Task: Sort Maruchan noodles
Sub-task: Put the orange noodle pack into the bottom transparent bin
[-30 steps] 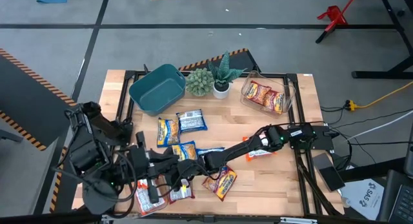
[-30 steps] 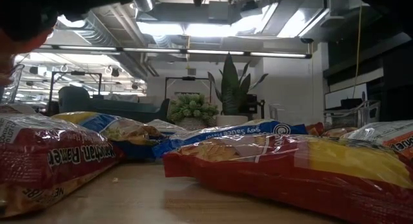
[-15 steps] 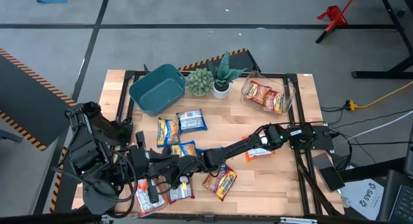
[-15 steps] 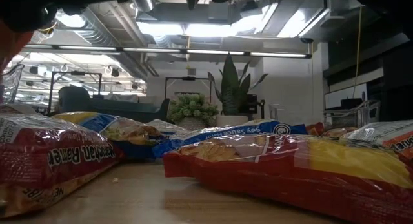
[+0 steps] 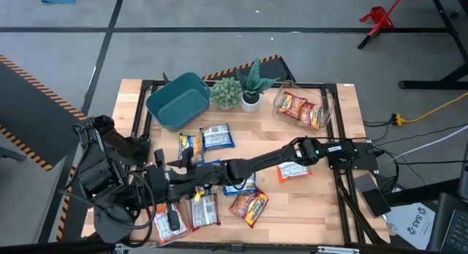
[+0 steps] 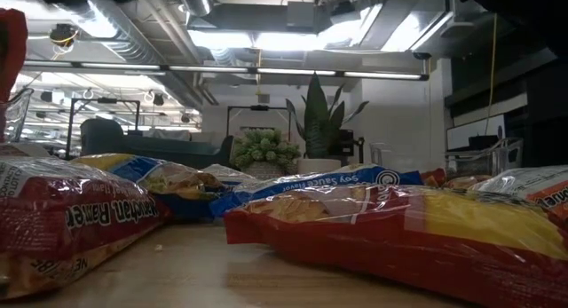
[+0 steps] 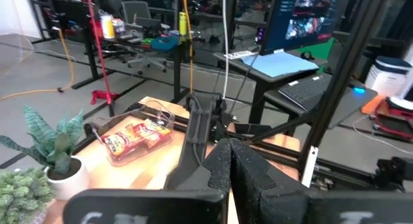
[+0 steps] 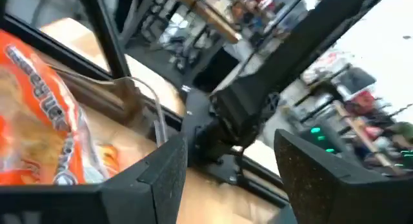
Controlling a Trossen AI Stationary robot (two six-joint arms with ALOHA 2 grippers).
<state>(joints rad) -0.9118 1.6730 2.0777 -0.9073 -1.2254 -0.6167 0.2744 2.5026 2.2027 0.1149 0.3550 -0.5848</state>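
Observation:
Maruchan noodle packets lie flat across the wooden table: a blue-yellow one, a silvery one, a blue one, a red one and an orange one. My right arm reaches across to the front left, where my right gripper stands open with nothing between its fingers. An orange packet lies just beside it, next to a clear rim. My left gripper is shut and empty, held above the table's front left.
A teal bin and two potted plants stand at the far edge. A clear tub with red packets sits far right. More red packets lie at the front left by my left arm.
My right gripper has risen a little and still stands close to my left arm.

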